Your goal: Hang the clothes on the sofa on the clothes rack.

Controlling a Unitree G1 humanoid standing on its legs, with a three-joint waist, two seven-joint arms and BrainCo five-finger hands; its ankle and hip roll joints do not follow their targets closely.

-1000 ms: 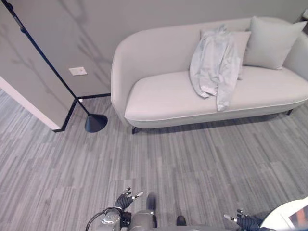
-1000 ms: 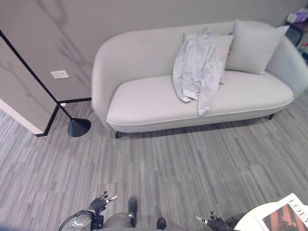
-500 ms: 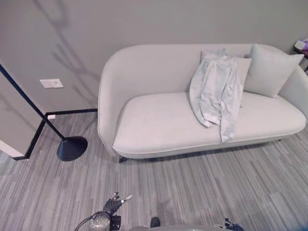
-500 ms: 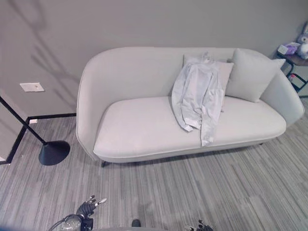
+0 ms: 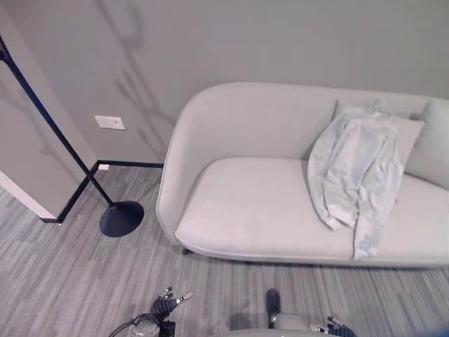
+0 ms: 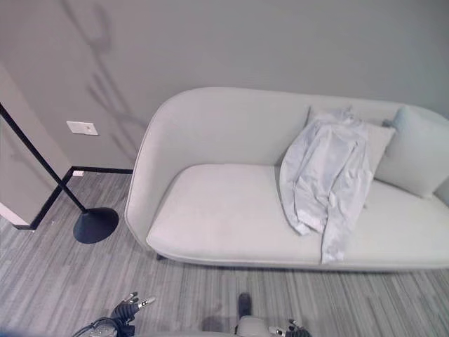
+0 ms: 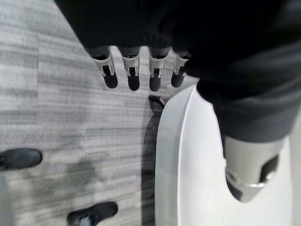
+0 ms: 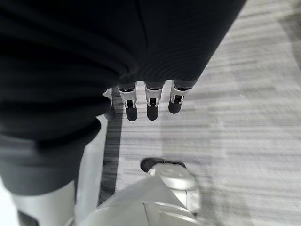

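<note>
Pale grey jacket (image 6: pixel 326 186) is draped on the light sofa (image 6: pixel 231 210), over the seat back and down onto the cushion, right of centre. Long axis runs from the backrest toward the seat's front edge: collar end up at the top of the back, against a cushion (image 6: pixel 375 144), hem and one sleeve hanging toward the seat's front edge. Second cushion (image 6: pixel 421 151) just beside it at the right end.

Black stand pole (image 5: pixel 52 130) slants up from a round black base (image 5: pixel 121 217) on the grey striped floor (image 5: pixel 63 281), left of the sofa, well apart from the jacket. White wall plate (image 5: pixel 110 122) behind it, no readable print anywhere.

Left hand (image 5: pixel 168 303) low at the bottom edge, fingers straight and spread, holding nothing. Left wrist view: fingertips (image 7: pixel 133 80) in a row over the floor. Right hand (image 5: pixel 337 327) low at the bottom edge too, fingers (image 8: pixel 149 108) straight in its wrist view, empty. Both hands far from the jacket.
</note>
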